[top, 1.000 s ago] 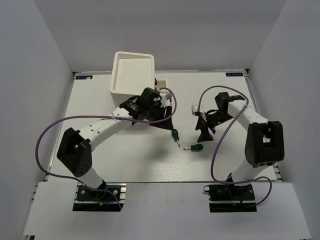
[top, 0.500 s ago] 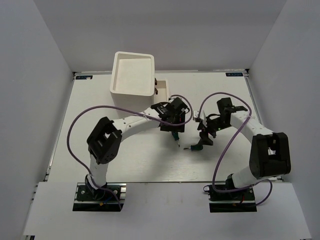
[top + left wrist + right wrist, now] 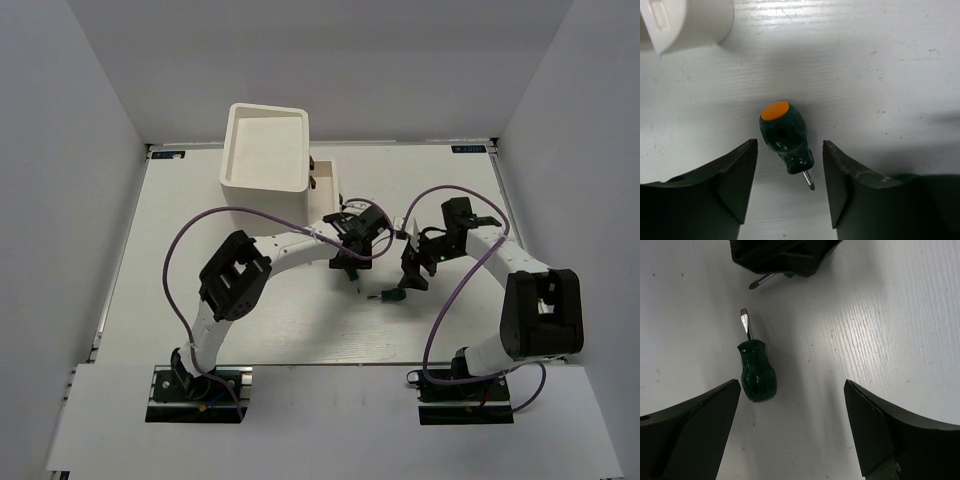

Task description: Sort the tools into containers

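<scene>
Two stubby green-handled screwdrivers lie mid-table. The one with an orange end cap (image 3: 784,134) lies flat between the fingers of my open left gripper (image 3: 789,145), untouched, its tip pointing away from the camera. In the top view that gripper (image 3: 350,264) hangs right over it. The other screwdriver (image 3: 756,372), flat-bladed, lies just ahead of the left finger of my wide-open right gripper (image 3: 792,385), which holds nothing. From above it (image 3: 392,295) sits below the right gripper (image 3: 411,273). The white cabinet (image 3: 265,150) stands at the back with one drawer (image 3: 323,181) pulled out.
A corner of the cabinet (image 3: 690,20) shows at the upper left of the left wrist view. The left gripper's dark body (image 3: 785,254) fills the top of the right wrist view, close to the right gripper. Purple cables loop over both arms.
The left arm moved down to the orange-capped screwdriver. The right gripper barely moved. The right jaws opened wider.
</scene>
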Controlling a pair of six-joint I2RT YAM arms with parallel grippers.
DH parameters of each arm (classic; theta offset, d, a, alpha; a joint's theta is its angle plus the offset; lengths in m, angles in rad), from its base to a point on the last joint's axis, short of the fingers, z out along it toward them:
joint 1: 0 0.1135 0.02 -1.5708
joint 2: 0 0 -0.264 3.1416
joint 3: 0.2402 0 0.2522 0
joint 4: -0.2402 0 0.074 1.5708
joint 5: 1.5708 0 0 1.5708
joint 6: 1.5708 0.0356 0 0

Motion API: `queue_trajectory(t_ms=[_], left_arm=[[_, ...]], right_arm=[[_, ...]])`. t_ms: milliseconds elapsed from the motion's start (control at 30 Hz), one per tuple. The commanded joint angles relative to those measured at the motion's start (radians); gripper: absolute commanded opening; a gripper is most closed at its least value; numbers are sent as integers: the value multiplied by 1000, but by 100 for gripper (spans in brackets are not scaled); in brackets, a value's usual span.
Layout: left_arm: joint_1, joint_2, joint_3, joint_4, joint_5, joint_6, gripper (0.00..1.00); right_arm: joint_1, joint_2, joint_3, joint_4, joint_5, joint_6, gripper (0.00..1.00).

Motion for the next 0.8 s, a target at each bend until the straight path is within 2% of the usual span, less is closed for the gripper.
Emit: queue_trajectory(t_ms=[0,67,167,567,667,700,767], left_arm=[[-13,30,58,-13,-48,-19,63],[-13,44,58,-22,-48,-19,54],[-13,44,31,-10,-39,-19,49],[-13,94,49,-22,-19,0,57],[-13,95,58,-22,-9,9,40],[-13,95,74,-22,-9,9,26],[-13,69,118,-36,-9,38,16]], right_arm=[[24,-57,-14,8,-55,-30,90],[21,-67,-17,-3,-63,-31,90],[12,-84,-20,-12,-74,-33,90],[-11,-105,-9,-33,-106,-22,90],[-19,-110,-6,-36,-110,-20,90],[-22,-110,-6,-44,-110,-23,90],[-24,-116,-6,-49,-109,-28,90]])
